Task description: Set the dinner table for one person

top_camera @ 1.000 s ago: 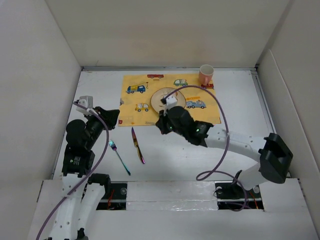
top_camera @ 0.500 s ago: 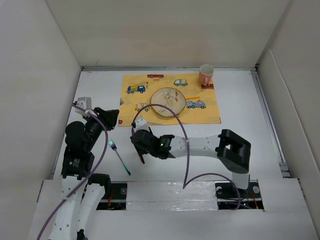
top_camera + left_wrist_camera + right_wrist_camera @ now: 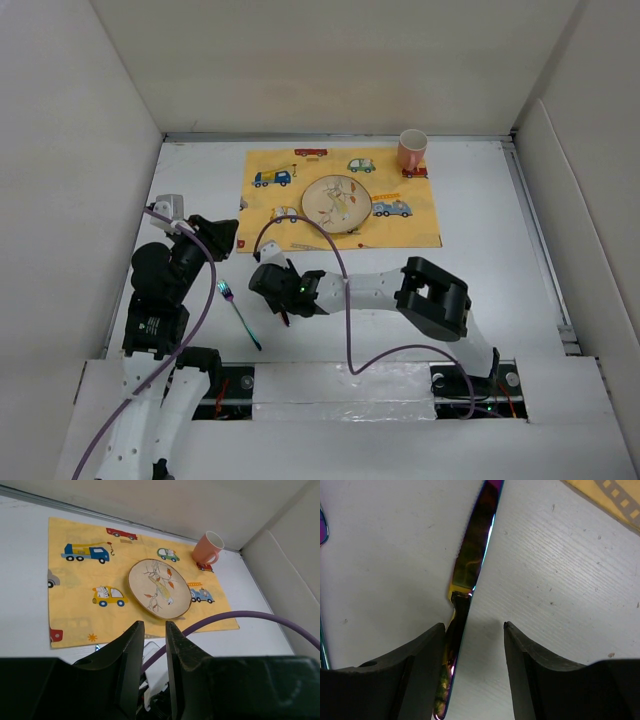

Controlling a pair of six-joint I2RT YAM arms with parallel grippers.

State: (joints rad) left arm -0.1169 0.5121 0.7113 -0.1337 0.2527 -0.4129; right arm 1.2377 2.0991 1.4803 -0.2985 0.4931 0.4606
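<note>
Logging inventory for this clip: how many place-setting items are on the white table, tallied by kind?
yellow cloth placemat printed with cartoon cars: 1
round beige plate with a branch pattern: 1
pink ceramic mug: 1
iridescent metal fork: 1
iridescent metal knife: 1
Total: 5

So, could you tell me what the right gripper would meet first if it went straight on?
Probably the knife: the right gripper points down with fingers open, the handle lying beside one finger, on the dinner table. Depth is unclear.
</note>
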